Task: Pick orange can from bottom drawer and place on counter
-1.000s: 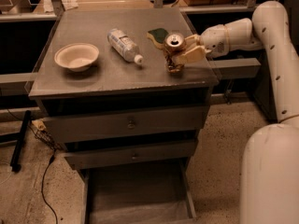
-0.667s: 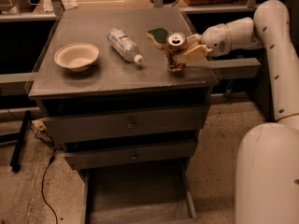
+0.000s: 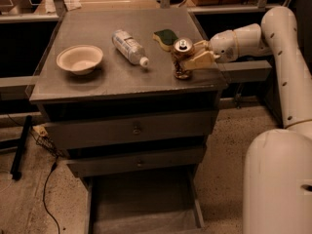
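Counter (image 3: 107,87) holds bowl (image 3: 79,59), bottle (image 3: 129,47) and sponge (image 3: 165,36). Can (image 3: 182,50) stands upright near right front edge. Gripper (image 3: 187,65) reaches in from right, fingers pinching can. Gripper lowered can slightly over last second. Drawer (image 3: 146,201) open below, can no longer in it. Placement looks done, release pending.
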`<state>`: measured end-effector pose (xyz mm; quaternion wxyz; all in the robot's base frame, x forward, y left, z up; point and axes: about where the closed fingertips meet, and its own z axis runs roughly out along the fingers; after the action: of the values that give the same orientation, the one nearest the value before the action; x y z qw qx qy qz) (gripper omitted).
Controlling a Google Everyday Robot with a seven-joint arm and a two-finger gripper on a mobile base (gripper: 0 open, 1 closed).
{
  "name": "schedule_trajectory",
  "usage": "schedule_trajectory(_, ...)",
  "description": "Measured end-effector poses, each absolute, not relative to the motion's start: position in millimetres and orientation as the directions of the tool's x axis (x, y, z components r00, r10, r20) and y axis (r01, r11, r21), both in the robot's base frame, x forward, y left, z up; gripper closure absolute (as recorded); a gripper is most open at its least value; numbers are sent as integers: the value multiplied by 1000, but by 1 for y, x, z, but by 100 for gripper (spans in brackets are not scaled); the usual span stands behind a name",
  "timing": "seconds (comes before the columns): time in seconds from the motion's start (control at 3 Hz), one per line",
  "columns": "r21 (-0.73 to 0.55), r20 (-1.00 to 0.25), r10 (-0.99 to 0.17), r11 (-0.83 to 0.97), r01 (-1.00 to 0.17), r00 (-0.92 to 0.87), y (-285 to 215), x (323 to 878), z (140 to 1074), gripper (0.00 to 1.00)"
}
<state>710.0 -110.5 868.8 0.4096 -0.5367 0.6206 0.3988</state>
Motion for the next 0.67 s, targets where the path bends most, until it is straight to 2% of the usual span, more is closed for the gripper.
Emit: schedule_trajectory(0.67,76,-937,-333,101,-992,-105,-110,711,861,100)
